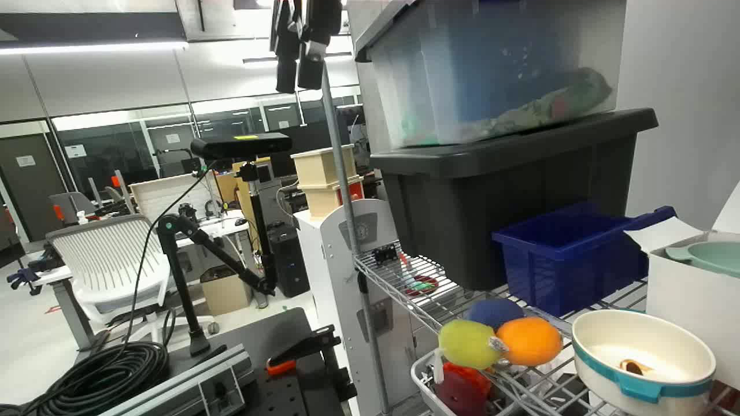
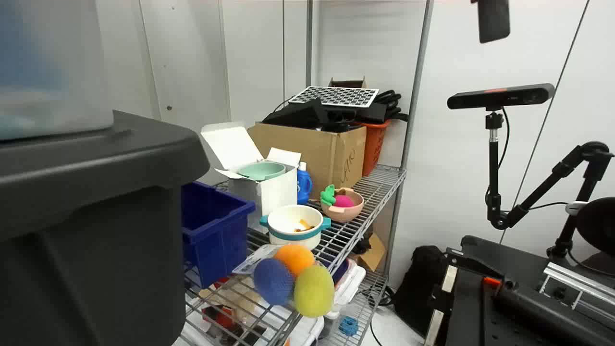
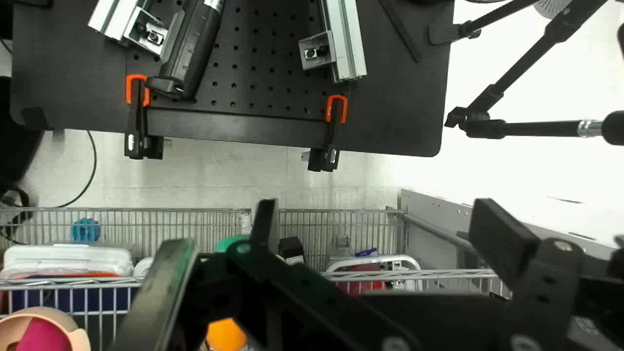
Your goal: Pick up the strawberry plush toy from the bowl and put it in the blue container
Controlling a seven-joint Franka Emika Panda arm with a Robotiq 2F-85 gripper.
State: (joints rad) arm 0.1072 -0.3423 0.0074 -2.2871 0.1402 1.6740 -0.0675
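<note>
"Jaws on that black two-fingered gripper (image 1: 298, 84)?"

"They stand parted, raised well above the toys."

"And the magenta strawberry plush toy with green leaves (image 2: 342, 201)?"

"It sits in the round peach bowl (image 2: 353, 214)."

"The rectangular deep-blue plastic crate (image 2: 216, 254)?"

"Well apart, a round cream bowl with a teal band (image 2: 295, 236) standing between them."

In an exterior view: glazed partition (image 1: 110, 150) beyond the end effector (image 1: 298, 78), pale panels (image 1: 110, 81) higher up, strip light (image 1: 92, 48) lit, dark door (image 1: 32, 202) w/ paper sheet (image 1: 26, 160). White chair (image 1: 110, 260), pale grey cabinet (image 1: 341, 271) beyond end effector, lower. Both exterior views: wire-rack bench (image 2: 387, 179) lower than end effector. In an exterior view, white wall (image 2: 447, 192) behind it. Wrist view: pale floor (image 3: 219, 175) below.
</note>
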